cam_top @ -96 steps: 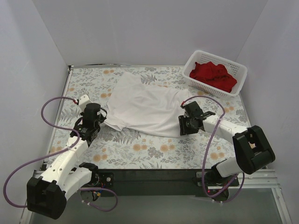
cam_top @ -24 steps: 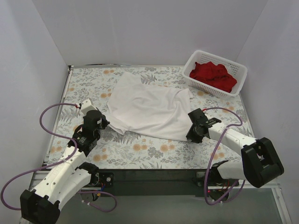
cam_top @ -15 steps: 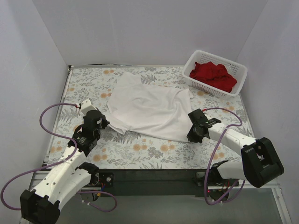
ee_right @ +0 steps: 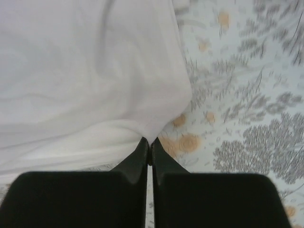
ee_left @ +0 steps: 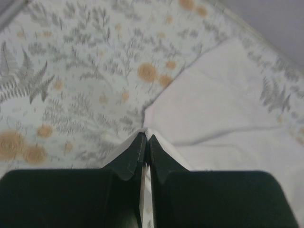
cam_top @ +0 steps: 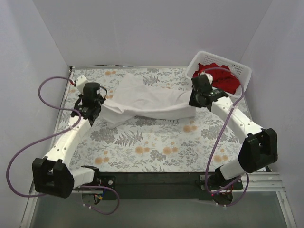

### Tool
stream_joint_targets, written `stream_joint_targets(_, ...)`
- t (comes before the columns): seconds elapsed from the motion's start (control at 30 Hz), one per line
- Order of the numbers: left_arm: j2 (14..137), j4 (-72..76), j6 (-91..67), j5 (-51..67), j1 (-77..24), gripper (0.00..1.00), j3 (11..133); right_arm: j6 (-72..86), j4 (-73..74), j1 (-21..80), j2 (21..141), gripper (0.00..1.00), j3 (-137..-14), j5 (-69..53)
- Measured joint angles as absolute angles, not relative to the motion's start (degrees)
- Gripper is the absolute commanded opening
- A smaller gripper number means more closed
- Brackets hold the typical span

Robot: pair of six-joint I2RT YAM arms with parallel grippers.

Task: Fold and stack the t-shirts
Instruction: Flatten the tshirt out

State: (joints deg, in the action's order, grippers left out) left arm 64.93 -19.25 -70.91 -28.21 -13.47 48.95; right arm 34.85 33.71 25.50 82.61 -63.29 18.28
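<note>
- The white t-shirt [cam_top: 147, 99] has moved from mid-table toward the far side, with its near hem lifted. A lift to spread it out looks under way.
- Both arms have swung forward. The left gripper [cam_top: 100, 109] and right gripper [cam_top: 194, 101] are each pinched tight on a shirt corner.
- Plain walls [cam_top: 152, 28] box in the floral table [cam_top: 156, 145]. The red t-shirts [cam_top: 221, 78] wait in the basket [cam_top: 241, 71] at far right.

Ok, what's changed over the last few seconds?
The right gripper shut its jaws on the near right corner of the white t-shirt; both arms then carried its near edge toward the far side. The left gripper stayed clamped. Basket and red t-shirts unmoved.
</note>
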Motion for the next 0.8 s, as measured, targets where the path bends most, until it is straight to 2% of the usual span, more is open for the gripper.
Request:
stream_joint_targets(0.13,72.8,-19.2,-68.5,-30.2,-10.3,0.0,67.1,25.1,34.2,23.6,86.1,0.01,-81.8,18.1)
stream_joint_targets(0.27,72.6,-18.0,-63.3,-33.5,-10.1,0.0,79.4,16.8,33.6,23.2,85.1,0.01,-94.6,17.4)
stream_joint_targets(0.6,52.8,-14.9,-48.9,-35.8,-10.3,0.0,87.3,5.1,34.7,23.5,62.7,0.01,-94.2,6.3)
stream_joint_targets(0.8,47.0,-15.5,-45.0,-32.9,-10.3,0.0,95.4,3.0,35.3,23.7,52.8,0.01,-95.1,-3.9)
